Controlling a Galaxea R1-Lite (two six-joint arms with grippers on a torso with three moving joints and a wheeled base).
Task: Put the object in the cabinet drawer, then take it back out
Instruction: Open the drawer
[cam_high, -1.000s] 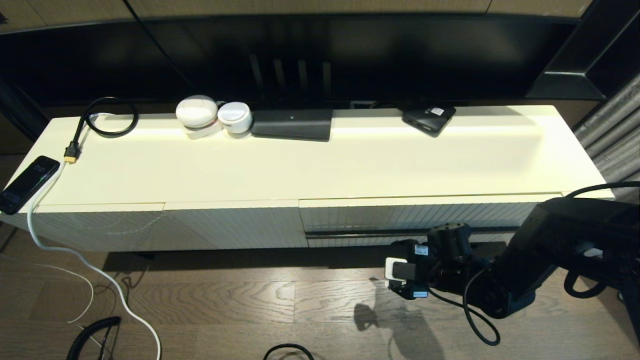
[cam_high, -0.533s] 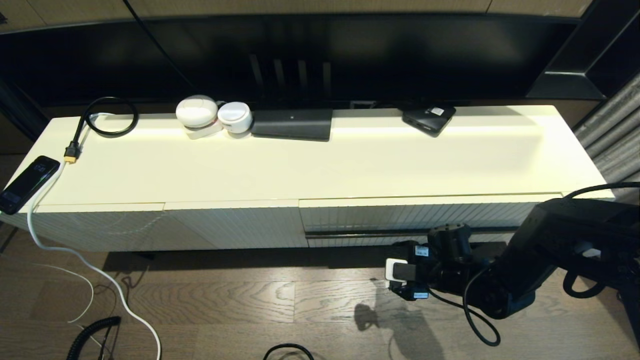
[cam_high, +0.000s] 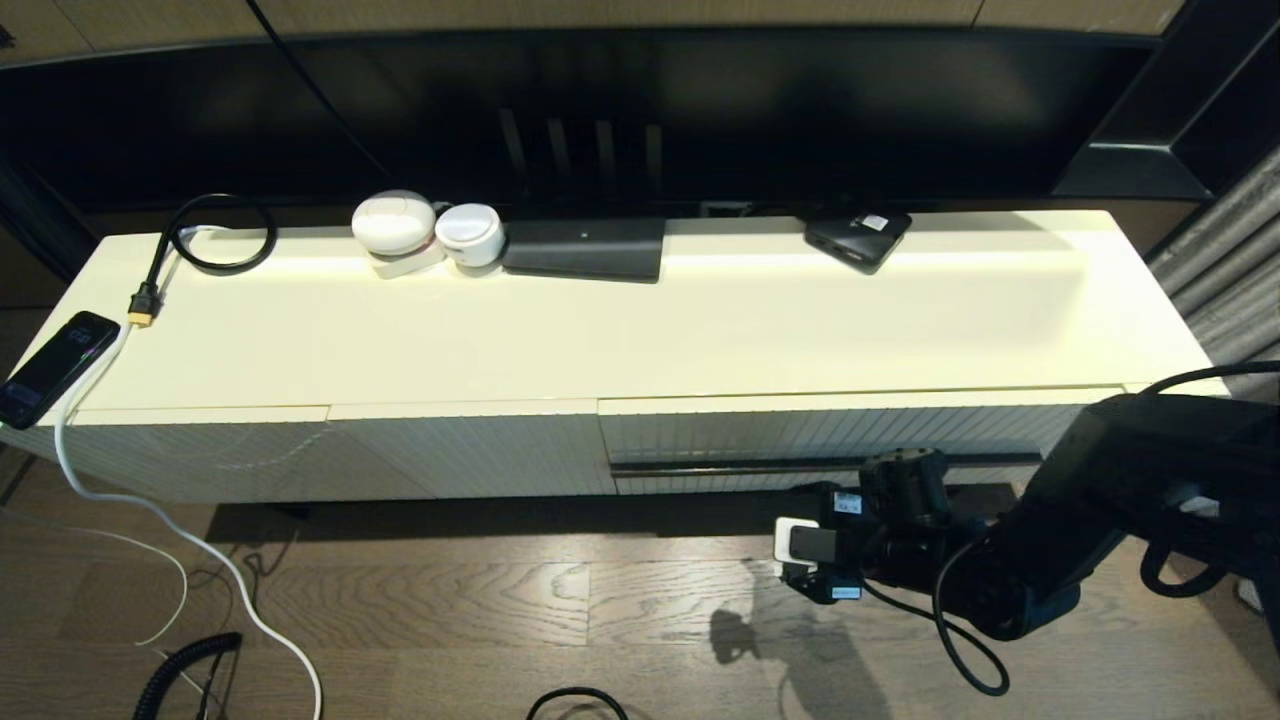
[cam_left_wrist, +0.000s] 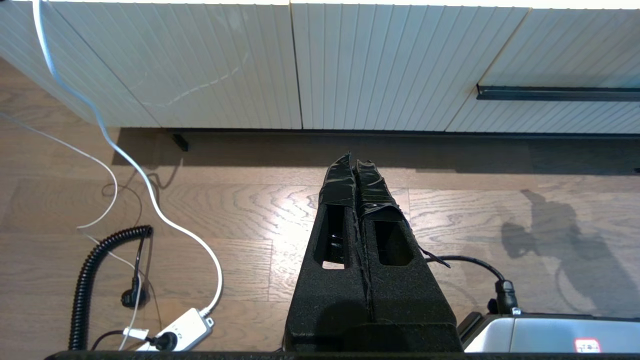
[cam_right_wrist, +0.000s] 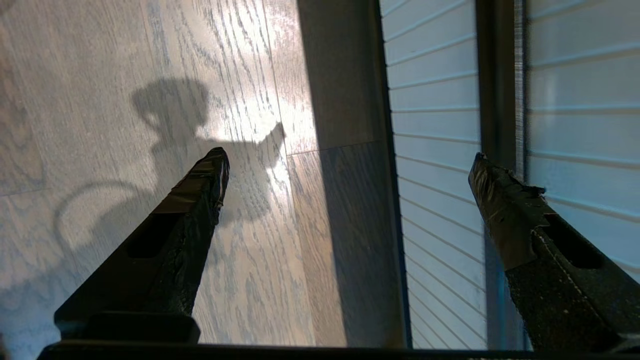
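Drawer-opening step: my right gripper (cam_right_wrist: 347, 165) hangs low before the cabinet drawer (cam_high: 860, 430), fingers spread wide, holding nothing, one fingertip beside the black bar handle (cam_right_wrist: 492, 100). Drawer is closed. Next, I'd close on the bar and pull; left gripper (cam_left_wrist: 354, 167) parked, pressed together.

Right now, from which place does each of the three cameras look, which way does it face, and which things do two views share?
Head view: sits high, faces down at the cabinet top and floor; the right arm with the right claw shows.
Left wrist view: sits low behind the shut left claw, faces the fluted fronts across the wood floor.
Right wrist view: sits behind the open right claw, close to the cabinet drawer.
Shared: all three show the drawer's black bar handle.
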